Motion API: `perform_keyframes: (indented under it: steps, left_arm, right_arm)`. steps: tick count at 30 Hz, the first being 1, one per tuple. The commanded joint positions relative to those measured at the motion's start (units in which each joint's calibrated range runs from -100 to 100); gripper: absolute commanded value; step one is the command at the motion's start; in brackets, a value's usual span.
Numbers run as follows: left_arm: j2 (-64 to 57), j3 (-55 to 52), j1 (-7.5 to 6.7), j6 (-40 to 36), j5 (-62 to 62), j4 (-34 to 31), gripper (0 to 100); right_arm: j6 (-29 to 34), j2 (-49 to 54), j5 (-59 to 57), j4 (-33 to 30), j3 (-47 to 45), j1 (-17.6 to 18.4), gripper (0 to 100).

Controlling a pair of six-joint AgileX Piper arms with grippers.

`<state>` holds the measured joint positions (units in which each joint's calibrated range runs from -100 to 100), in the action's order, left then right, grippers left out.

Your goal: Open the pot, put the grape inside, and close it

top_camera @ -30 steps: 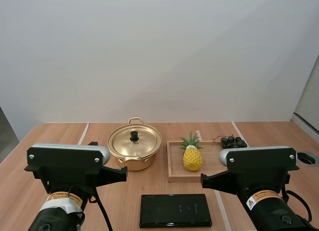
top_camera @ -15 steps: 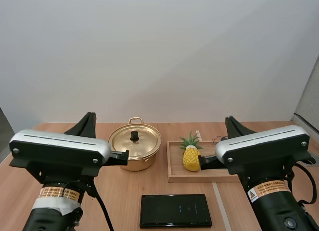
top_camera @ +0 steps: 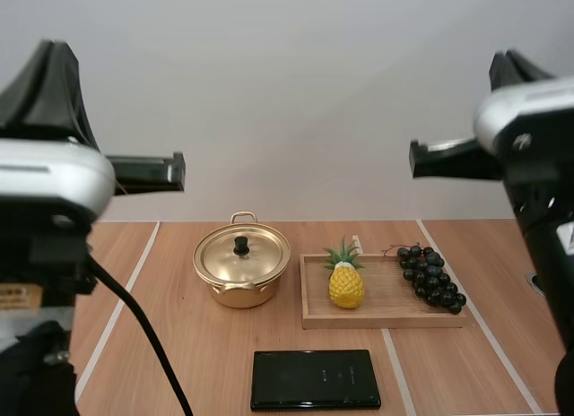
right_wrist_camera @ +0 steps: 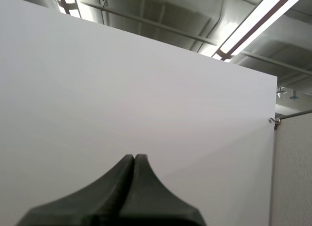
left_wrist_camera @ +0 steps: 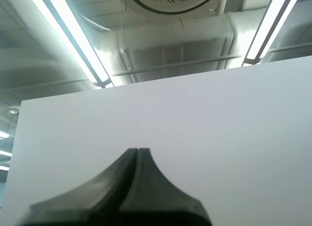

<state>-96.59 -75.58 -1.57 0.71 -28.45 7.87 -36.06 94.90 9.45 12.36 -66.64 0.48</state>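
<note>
A gold pot [top_camera: 239,290] stands on the table's middle left, its lid [top_camera: 256,255] on it with a black knob on top. A bunch of dark grapes [top_camera: 431,277] lies at the right end of a wooden tray [top_camera: 386,316]. My left gripper [top_camera: 178,172] hangs high above the table, left of the pot. My right gripper [top_camera: 415,159] is high over the tray's right part. Each wrist view has its own fingers lying together as one dark wedge: the left gripper [left_wrist_camera: 138,150] and the right gripper [right_wrist_camera: 134,156] are shut on nothing.
A yellow toy pineapple [top_camera: 346,284] sits on the tray's left half, between pot and grapes. A flat black slab [top_camera: 315,378] lies near the table's front edge. A round hole [top_camera: 538,281] is at the table's right edge.
Both arms have swung upward from low over the table's front to high above it. The grapes, partly hidden before, now show fully.
</note>
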Motion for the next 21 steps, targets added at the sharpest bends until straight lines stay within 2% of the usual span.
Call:
perform_keyframes:
  steps: [1,4,7,9,11,16,18,21]
  left_arm:
    - [4.2,8.7,-0.22,0.5,8.8,1.9,0]
    - [9.2,17.5,-0.22,0.8,12.1,1.9,0]
    - [14.8,26.9,-0.22,0.9,19.3,1.9,0]
    - [18.3,32.6,-0.22,0.9,26.1,1.9,0]
    - [21.8,38.3,-0.22,0.9,32.3,1.7,0]
    - [30.4,52.2,-0.22,0.9,43.5,1.2,0]
    - [33.2,57.5,-0.22,0.9,46.9,1.1,0]
    - [37.4,64.6,-0.05,-0.6,54.7,1.0,0]
  right_arm:
    - [-1.0,-4.3,-5.7,1.0,8.5,-0.2,0]
    - [-1.0,-8.8,-13.0,1.0,16.9,-0.2,0]
    - [-0.5,-14.1,-27.4,1.0,25.7,-0.2,0]
    - [2.0,-17.8,-37.4,-0.5,31.2,-0.2,0]
    - [8.3,-21.8,-45.0,-6.0,37.7,-0.2,0]
    - [30.6,-32.6,-66.1,-28.5,55.8,-0.2,0]
    - [34.0,-37.3,-75.5,-34.2,63.3,-0.2,0]
    - [34.2,-44.5,-92.6,-36.5,75.6,-0.2,0]
